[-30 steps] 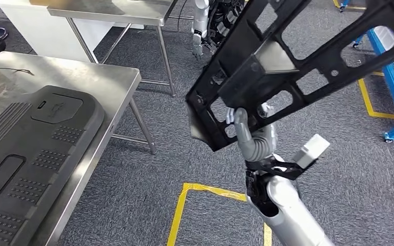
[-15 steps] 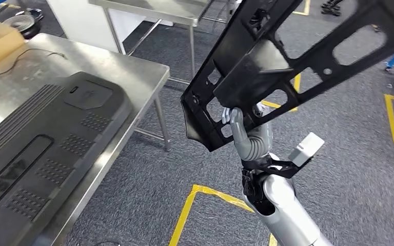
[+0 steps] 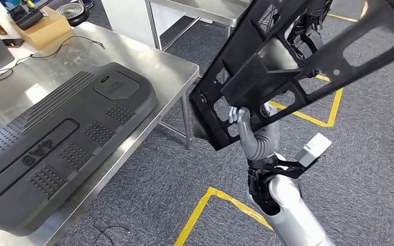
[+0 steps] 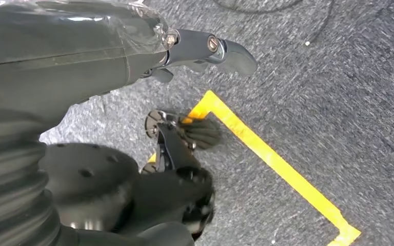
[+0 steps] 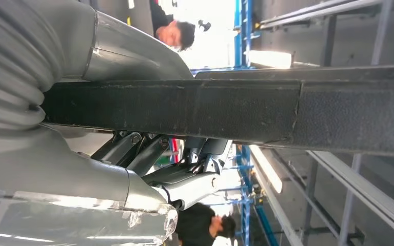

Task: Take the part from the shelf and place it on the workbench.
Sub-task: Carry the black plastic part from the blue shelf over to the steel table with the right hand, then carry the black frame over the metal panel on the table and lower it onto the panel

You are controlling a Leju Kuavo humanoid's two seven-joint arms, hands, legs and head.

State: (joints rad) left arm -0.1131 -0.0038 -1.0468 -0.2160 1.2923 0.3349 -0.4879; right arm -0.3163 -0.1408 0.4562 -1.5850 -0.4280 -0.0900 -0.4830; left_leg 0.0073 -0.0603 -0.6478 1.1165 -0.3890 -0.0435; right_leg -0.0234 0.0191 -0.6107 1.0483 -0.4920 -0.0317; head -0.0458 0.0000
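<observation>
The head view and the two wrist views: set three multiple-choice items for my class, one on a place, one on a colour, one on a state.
1. Where does the grey ribbed panel lie?
A. on the steel workbench
B. on the carpet
C. on a blue rack

2. What colour is the tape on the carpet?
A. red
B. yellow
C. white

3. What is the state of the black frame part?
A. lying on the workbench
B. lying on the floor
C. held up in the air by the right hand

Key:
1 A, the grey ribbed panel rests flat on the steel workbench.
2 B, the tape forms yellow corners on the carpet.
3 C, the right hand grips the black frame part at its lower edge, above the carpet and beside the bench.
</observation>
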